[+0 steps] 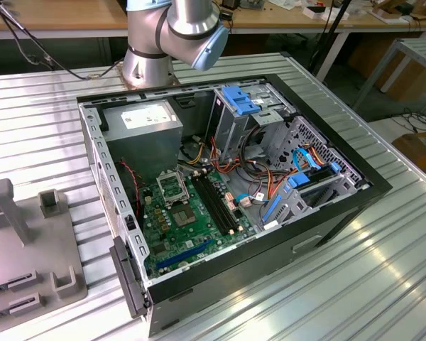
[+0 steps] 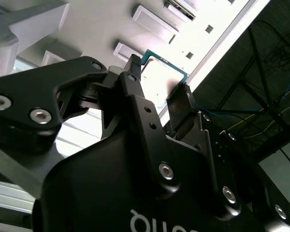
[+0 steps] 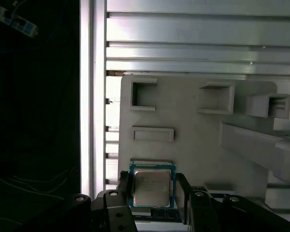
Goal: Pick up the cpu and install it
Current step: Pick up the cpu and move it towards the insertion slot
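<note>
- Hand (image 3: 153,194) of mine clamps the cpu (image 3: 152,186) by two opposite edges, above the grey moulded holder (image 3: 193,145).
- Chip is flat, square, silver-faced, green-rimmed.
- Open black case (image 1: 220,284) on the ribbed metal bench (image 1: 383,284) holds a green motherboard (image 1: 192,238).

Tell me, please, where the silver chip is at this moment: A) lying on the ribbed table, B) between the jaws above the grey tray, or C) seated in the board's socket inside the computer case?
B: in both wrist views the jaws of the gripper press the chip on two sides, with the grey tray behind it.
</note>
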Robot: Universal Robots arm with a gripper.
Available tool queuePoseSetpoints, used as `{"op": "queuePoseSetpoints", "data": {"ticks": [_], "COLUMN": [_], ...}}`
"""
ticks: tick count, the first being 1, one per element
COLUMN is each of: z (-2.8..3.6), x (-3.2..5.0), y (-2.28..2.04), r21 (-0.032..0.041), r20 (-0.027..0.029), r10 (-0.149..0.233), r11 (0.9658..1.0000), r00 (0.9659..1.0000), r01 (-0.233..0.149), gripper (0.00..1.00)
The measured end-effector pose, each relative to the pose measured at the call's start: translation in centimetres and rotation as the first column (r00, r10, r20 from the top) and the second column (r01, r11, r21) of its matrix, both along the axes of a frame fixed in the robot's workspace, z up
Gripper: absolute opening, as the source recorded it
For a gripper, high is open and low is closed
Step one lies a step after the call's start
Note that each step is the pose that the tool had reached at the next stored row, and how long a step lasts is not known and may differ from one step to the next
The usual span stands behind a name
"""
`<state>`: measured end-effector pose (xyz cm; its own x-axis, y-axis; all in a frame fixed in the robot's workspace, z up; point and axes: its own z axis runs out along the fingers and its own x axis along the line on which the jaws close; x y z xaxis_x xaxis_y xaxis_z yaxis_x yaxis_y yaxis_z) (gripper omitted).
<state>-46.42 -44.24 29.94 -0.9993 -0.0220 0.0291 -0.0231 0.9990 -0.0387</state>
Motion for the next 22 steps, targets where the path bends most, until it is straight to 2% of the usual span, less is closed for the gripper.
{"op": "queuePoseSetpoints", "data": {"ticks": [13,22], "z": [0.69,1.18], "x": [0.02,0.05], "y": [0.0,0.0], "r21": [0.0011,0.0015], "r20": [-0.0037,-0.0084], "r10": [0.0,0.0], "r11": [1.0,1.0], "r00": [1.0,1.0], "r01": [0.0,0.0], "gripper": [0.47,0.47]}}
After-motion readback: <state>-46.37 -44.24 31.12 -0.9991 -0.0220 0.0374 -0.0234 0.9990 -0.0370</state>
